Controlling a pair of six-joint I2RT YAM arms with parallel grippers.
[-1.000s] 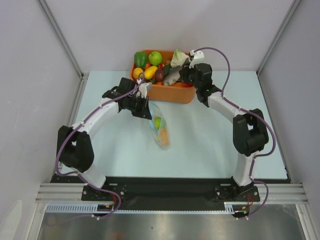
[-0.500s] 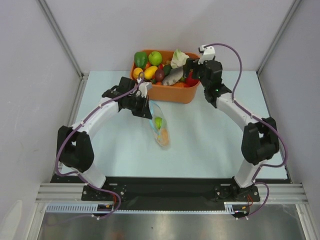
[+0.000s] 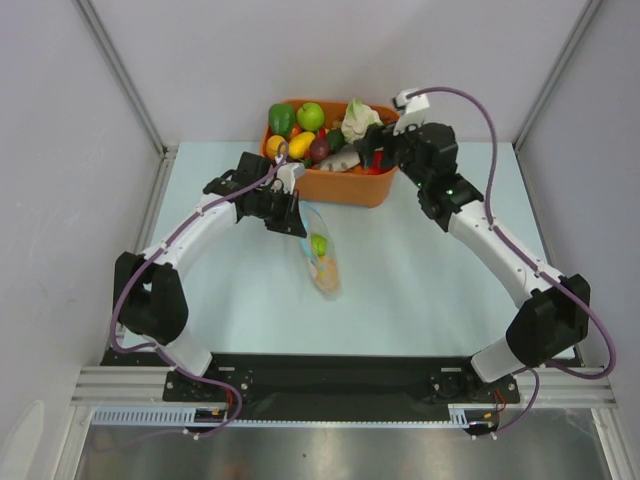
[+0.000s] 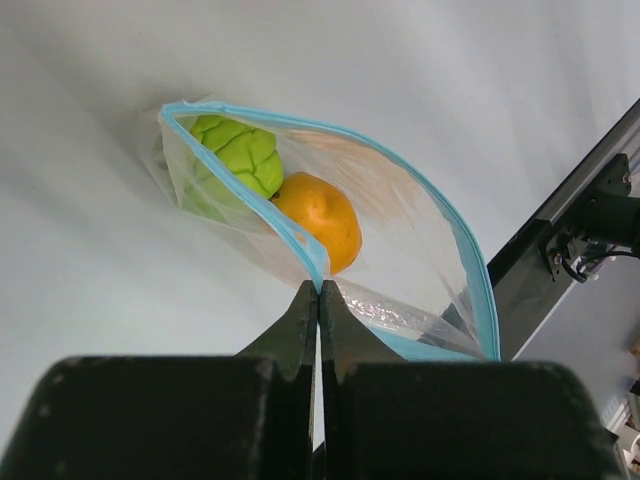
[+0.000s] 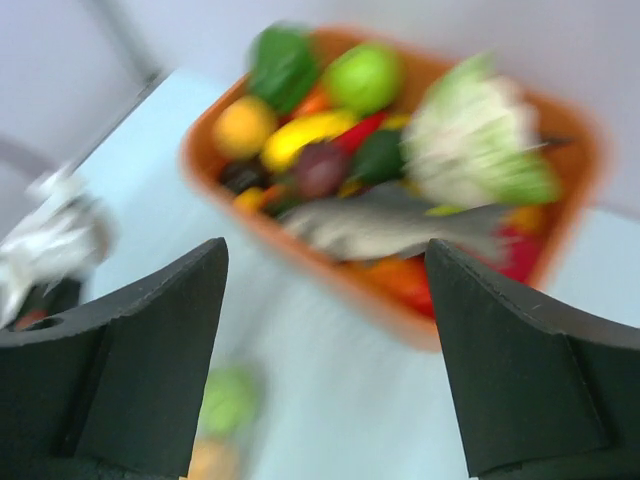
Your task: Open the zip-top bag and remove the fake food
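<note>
The zip-top bag lies on the table in front of the orange tub, its mouth open. Inside it are the lime-green fruit and the orange-yellow fruit. My left gripper is shut on the bag's light-blue zip strip. The left wrist view shows the green fruit and orange fruit deep in the open bag. The grey fish lies in the tub. My right gripper is open and empty, hovering at the tub's right side. The blurred right wrist view shows the fish beyond its fingers.
The orange tub at the table's back holds several toy fruits and a white-and-green cauliflower. The tub and cauliflower also show in the right wrist view. Grey walls and metal rails enclose the table.
My right gripper has opened and risen at the tub's right side, leaving the fish lying in it. The left gripper and the bag have not moved.
</note>
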